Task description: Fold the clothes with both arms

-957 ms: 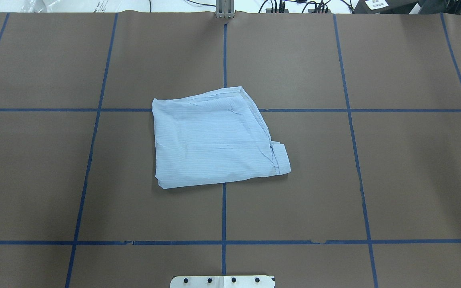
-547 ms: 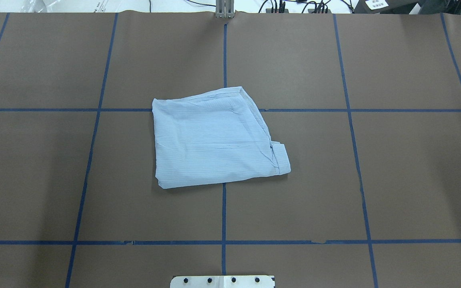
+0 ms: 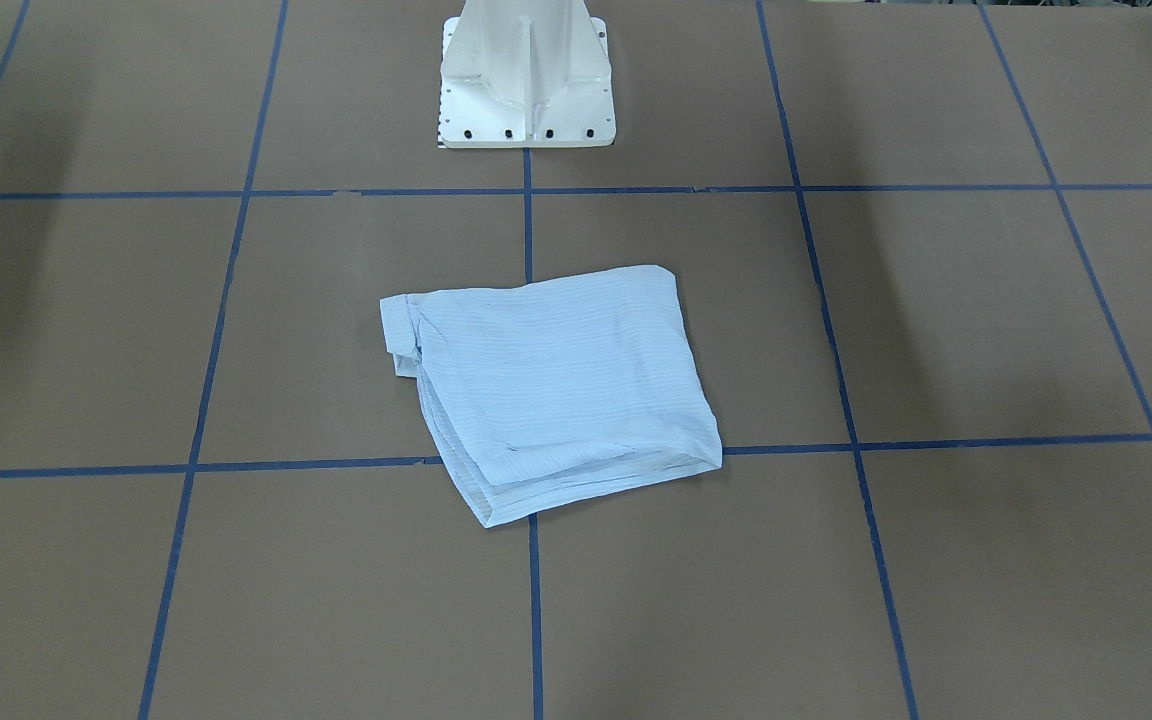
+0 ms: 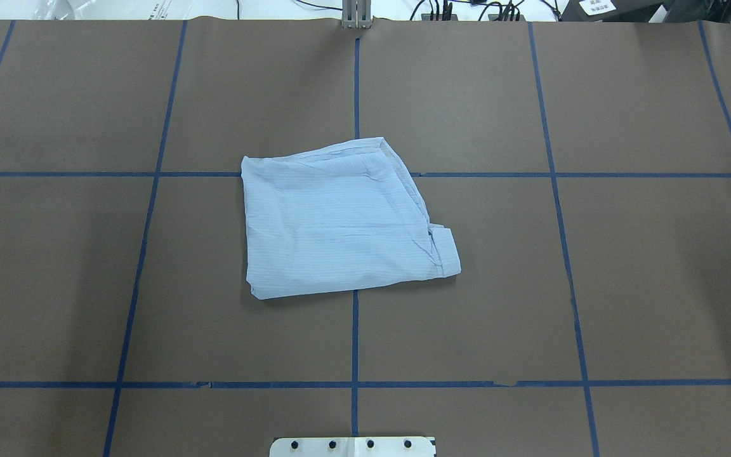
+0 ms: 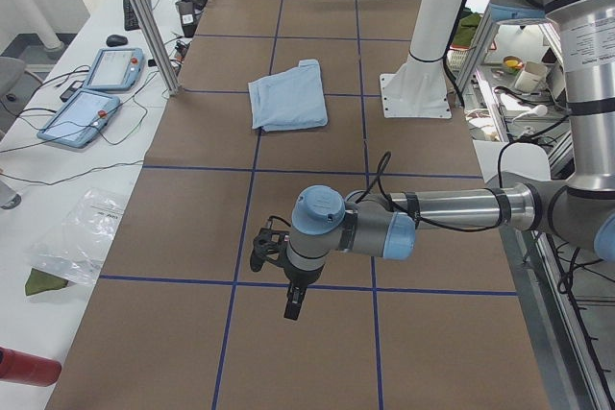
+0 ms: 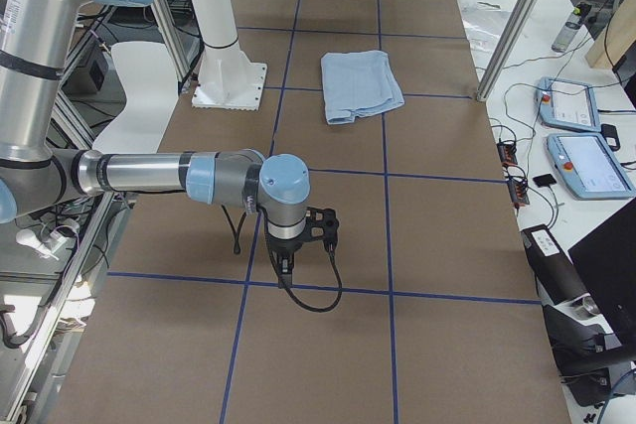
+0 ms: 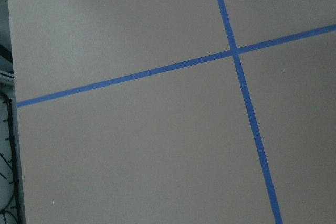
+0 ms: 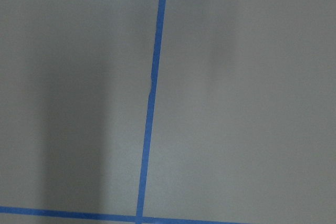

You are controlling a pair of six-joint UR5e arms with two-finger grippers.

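The clothes are one pale blue striped shirt (image 4: 340, 219), folded into a rough square and lying flat near the table's middle; it also shows in the front view (image 3: 556, 385) and both side views (image 5: 286, 95) (image 6: 361, 84). Neither arm touches it. The left arm reaches low over the table's left end, its left gripper (image 5: 279, 280) far from the shirt. Over the right end the right gripper (image 6: 298, 250) hangs the same way. From these side views I cannot tell whether either gripper is open or shut. Both wrist views show brown table cover and blue tape, the left one also the table's edge and cables beyond it.
The brown table cover (image 4: 657, 285) carries a blue tape grid. The white pedestal base (image 3: 526, 80) stands at the robot's edge. Side benches hold teach pendants (image 5: 96, 88) (image 6: 576, 136), cables and aluminium posts (image 5: 144, 16).
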